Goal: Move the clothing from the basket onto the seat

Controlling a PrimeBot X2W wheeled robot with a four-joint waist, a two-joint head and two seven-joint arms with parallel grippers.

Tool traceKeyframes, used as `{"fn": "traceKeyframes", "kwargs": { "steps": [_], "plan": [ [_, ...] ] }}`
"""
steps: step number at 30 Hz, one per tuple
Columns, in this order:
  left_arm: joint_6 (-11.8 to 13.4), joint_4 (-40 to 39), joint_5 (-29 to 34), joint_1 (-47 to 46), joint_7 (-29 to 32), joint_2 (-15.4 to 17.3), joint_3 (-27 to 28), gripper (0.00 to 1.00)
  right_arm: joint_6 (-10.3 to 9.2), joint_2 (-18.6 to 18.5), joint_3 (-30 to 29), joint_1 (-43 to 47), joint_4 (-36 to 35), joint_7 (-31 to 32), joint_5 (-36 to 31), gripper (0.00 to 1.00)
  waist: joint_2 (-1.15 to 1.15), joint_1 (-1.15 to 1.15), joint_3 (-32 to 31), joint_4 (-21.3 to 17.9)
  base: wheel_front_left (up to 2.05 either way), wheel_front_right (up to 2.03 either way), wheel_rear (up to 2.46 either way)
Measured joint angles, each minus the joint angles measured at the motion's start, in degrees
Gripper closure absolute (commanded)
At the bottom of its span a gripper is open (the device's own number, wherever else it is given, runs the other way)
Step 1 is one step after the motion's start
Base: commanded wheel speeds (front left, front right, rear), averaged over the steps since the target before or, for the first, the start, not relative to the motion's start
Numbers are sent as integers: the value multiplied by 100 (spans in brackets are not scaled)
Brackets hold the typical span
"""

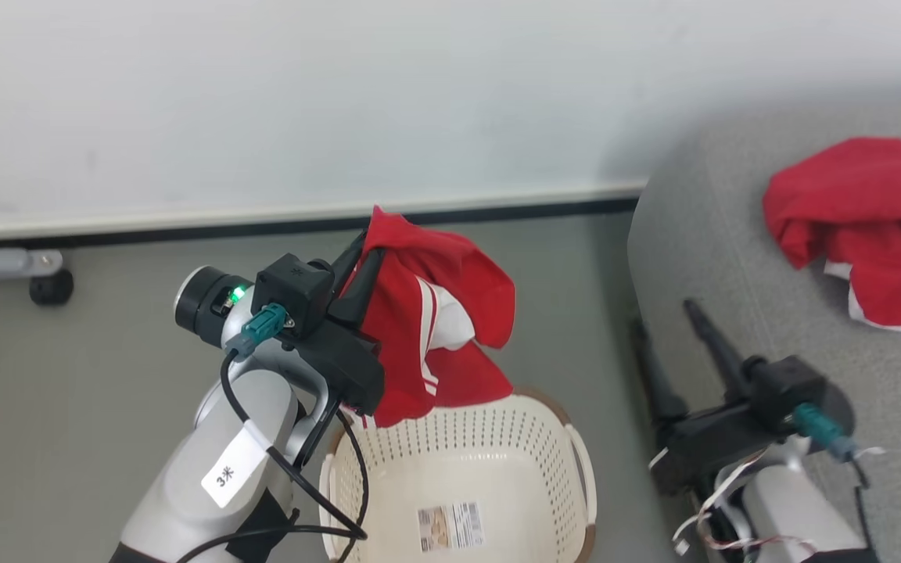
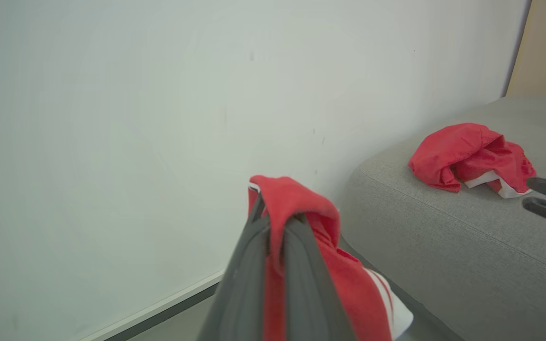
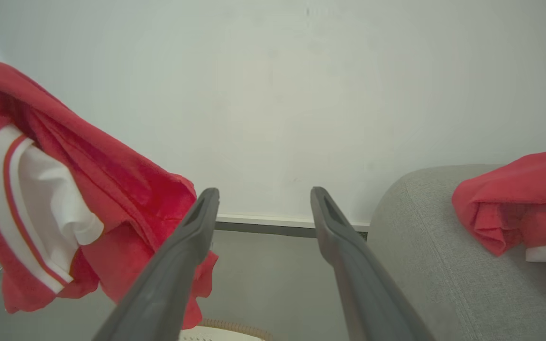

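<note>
Head view: perforated basket (image 1: pixel 497 426), limp red clothing (image 1: pixel 458 274).

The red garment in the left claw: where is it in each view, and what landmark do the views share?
Head view: held garment centre, above the basket, pinched in the shut left claw.
Left wrist view: bottom centre, draped over the claw's fingers.
Right wrist view: left side.
Shared landmark: second red garment on the grey sofa, at right in all three.

Spread right gripper (image 3: pixel 263 192); red garment (image 3: pixel 64 189) hanging view-left; grey sofa (image 3: pixel 420 265) view-right.
</note>
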Motion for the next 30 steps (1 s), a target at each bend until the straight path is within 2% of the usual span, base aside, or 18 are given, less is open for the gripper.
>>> {"fn": "traceKeyframes", "kwargs": {
  "steps": [11, 19, 30],
  "plan": [
    [-9, 69, -138, 240, 66, -20, -172, 100, 224, 134, 719, 47, 684, 0, -60, 0, 0, 0, -755, 20, 0, 0, 0],
    [-44, -275, -296, 543, 291, -77, -474, 100, 272, 220, 1376, 105, 1152, 2, -80, 0, 0, -1, -1337, 84, 0, 0, 0],
    [-47, -1002, -333, 603, 563, -97, -832, 100, 274, 276, 2085, -113, 1622, 4, -49, 0, 1, 0, -1509, 419, 0, 0, 0]
  ]
}}
